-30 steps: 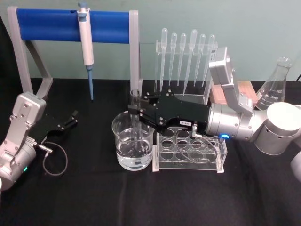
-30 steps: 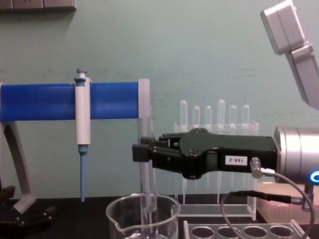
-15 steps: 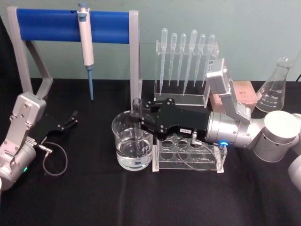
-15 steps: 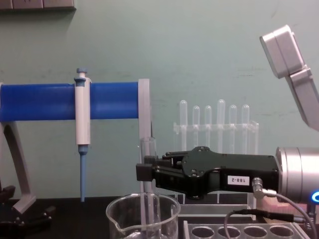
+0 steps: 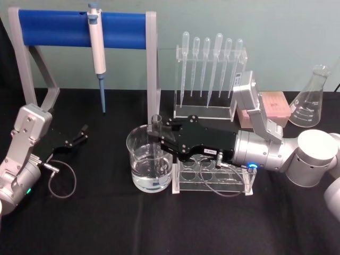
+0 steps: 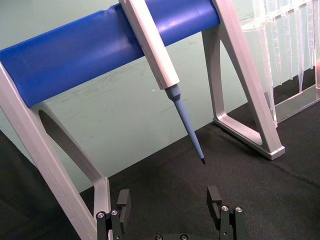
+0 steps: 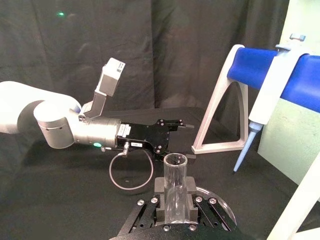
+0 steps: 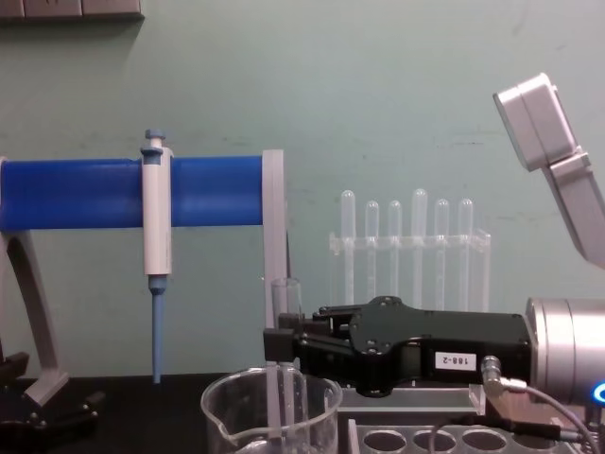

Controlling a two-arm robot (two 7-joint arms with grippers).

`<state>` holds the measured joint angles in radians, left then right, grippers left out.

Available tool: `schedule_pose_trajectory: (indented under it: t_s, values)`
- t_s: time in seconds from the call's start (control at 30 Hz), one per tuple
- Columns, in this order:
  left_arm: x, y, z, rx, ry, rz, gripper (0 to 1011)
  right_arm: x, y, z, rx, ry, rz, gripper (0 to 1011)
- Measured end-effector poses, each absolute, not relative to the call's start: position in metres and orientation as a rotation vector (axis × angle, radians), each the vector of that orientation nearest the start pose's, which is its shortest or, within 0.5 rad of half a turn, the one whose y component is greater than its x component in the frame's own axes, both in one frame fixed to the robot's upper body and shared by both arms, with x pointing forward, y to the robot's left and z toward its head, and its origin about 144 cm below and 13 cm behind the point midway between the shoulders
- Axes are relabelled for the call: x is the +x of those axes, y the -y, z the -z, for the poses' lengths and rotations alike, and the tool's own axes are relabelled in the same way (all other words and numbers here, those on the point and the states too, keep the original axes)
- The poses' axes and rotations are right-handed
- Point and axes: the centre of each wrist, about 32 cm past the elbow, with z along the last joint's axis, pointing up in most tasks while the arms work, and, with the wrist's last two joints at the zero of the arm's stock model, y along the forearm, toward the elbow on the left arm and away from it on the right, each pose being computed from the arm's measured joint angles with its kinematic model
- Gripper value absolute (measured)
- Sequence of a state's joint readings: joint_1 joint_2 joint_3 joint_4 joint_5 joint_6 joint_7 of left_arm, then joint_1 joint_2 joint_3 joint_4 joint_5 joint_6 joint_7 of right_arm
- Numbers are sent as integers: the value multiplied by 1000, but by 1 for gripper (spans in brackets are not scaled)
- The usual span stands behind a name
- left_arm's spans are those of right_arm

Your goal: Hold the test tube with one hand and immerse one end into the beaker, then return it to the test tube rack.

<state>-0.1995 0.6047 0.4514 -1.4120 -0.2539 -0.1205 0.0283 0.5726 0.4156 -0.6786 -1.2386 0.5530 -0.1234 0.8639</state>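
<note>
The right gripper point(image 5: 155, 138) is closed on the test tube point(image 5: 156, 122), its two black fingers clamped on the glass a little below the open rim. The tube stands upright. Its lower length is down inside the beaker point(image 5: 139, 159), which holds clear liquid, though how deep the rounded end sits cannot be told. The gripper's fingers lie level just over the beaker's rim on the side nearest the rack.

The gripper's black body and silver-grey wrist stretch across the clear test tube rack point(image 5: 251, 179), which stands just beside the beaker. All the rack holes that can be seen are empty, and a thin cable from the wrist loops over them.

Behind the beaker is the grey upright of the blue bar stand point(image 5: 58, 25), and a white-and-blue micropipette point(image 5: 96, 48) hangs from the bar. The pipette holder point(image 5: 210, 74) stands behind the gripper's body. A tan block point(image 5: 273, 103) and a conical flask point(image 5: 311, 98) stand farther right.

The left gripper point(image 6: 170, 205) rests low over the black cloth point(image 5: 95, 223), well apart from the beaker. Its fingers are spread with nothing between them.
</note>
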Motion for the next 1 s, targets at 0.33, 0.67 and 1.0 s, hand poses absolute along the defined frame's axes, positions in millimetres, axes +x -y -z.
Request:
schedule_pose_trajectory:
  t_s: [0.33,0.67,1.0]
  values:
    - [489,-310,-1140,305,285,-1248,1000,574,214,-1197,-47,103,277,247]
    - [489,-310,-1140,304,285,-1248,1000,574,214,-1197,-47,104,277,246]
    - [489,-310,-1140,304,285,-1248,1000,574,213,-1197,-47,104,276,246]
